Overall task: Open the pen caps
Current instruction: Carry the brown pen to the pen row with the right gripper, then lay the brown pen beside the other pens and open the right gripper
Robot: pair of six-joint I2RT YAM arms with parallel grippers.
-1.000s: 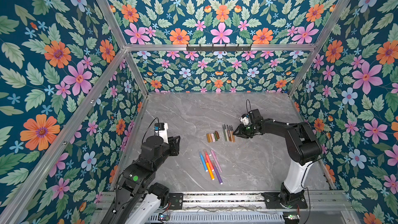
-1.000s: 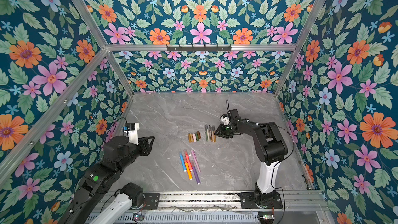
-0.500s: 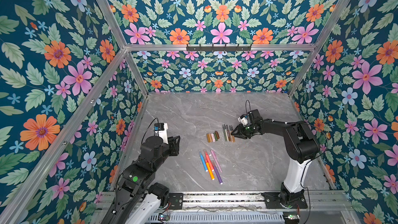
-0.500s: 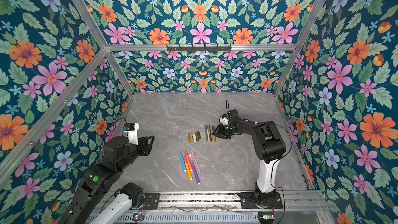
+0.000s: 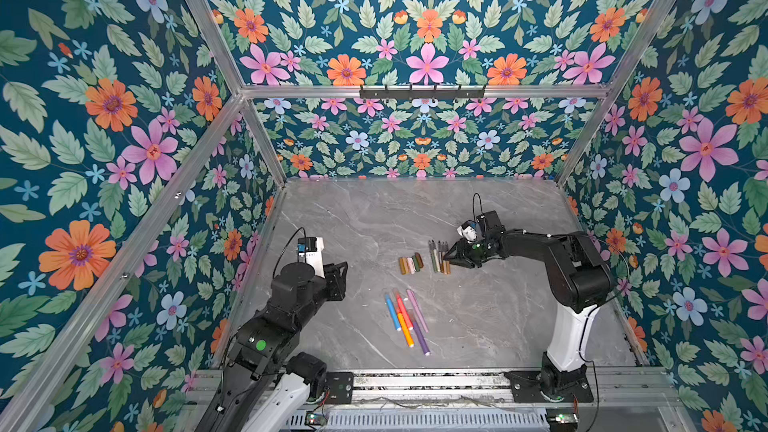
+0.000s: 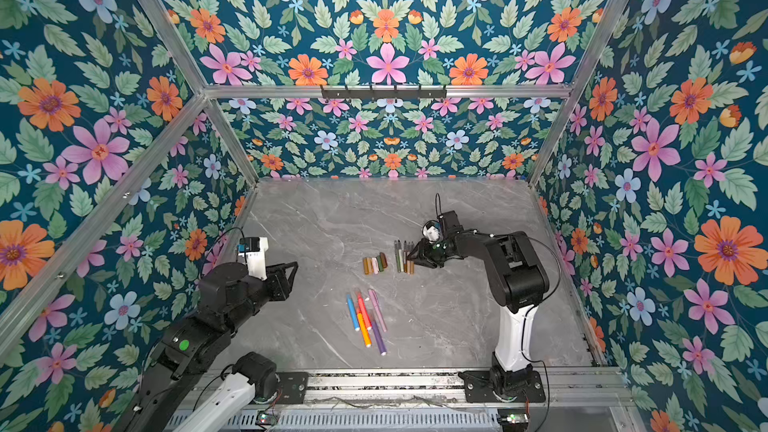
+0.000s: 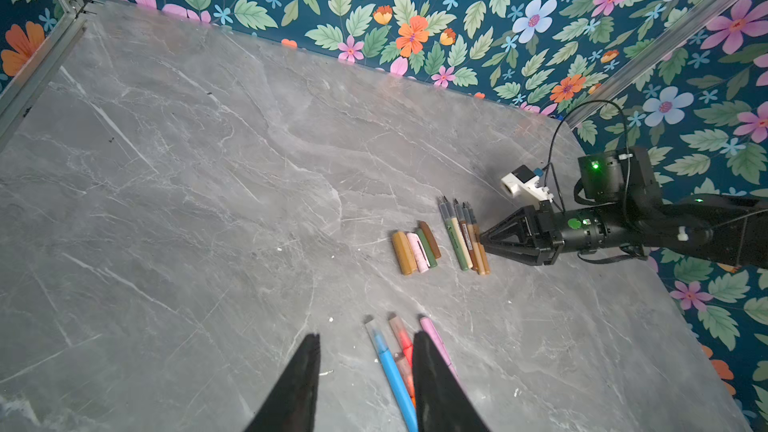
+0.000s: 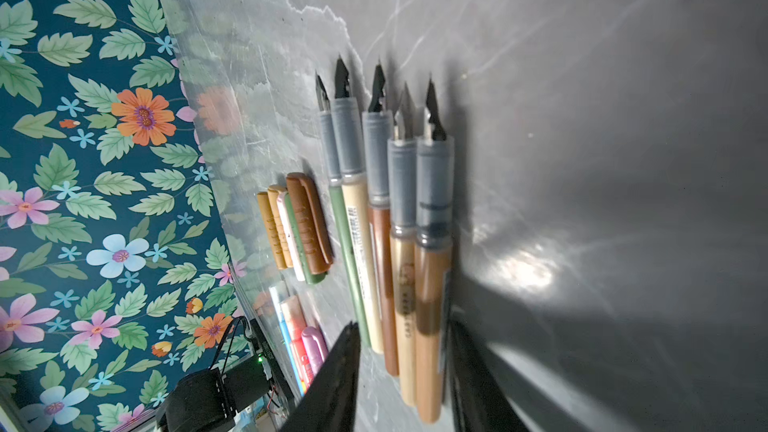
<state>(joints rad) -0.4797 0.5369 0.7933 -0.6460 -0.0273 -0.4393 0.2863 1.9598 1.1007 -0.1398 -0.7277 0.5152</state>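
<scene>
Worktop: a grey marble-patterned worktop [image 5: 478, 318] boxed in by blue floral walls.
Pen caps: five short, stubby plastic pen caps [image 5: 410, 264] [image 6: 375, 264] [image 7: 415, 252] [image 8: 297, 228] lie near the middle of the worktop. Two are ochre-tan, one pale pink, one olive and one brown. They lie side by side and touching, all off their pens.
Uncapped pens: five slim uncapped pens [image 5: 439, 257] [image 7: 463, 239] [image 8: 386, 222] with grey grip sections and bare dark nibs lie in a tight row just right of the caps. Their bodies are olive, cream, brown, tan and amber, and the nibs point far.
Capped pens: a loose bunch of capped marker pens [image 5: 405, 320] [image 6: 368, 320] in blue, red, orange, pink and purple lies nearer than the caps and apart from them.
Right pincer: the black two-finger right pincer [image 5: 446, 257] [image 7: 482, 243] [image 8: 403, 326] sits low at the right of the uncapped row, by its near ends. Its fingers stand parted and released, straddling the right-hand pens' ends. I cannot tell whether one touches the amber pen.
Left pincer: the black left pincer [image 5: 344, 266] [image 7: 365, 336] hangs over the near left of the worktop, well apart from the caps. Its fingers are spread and released.
</scene>
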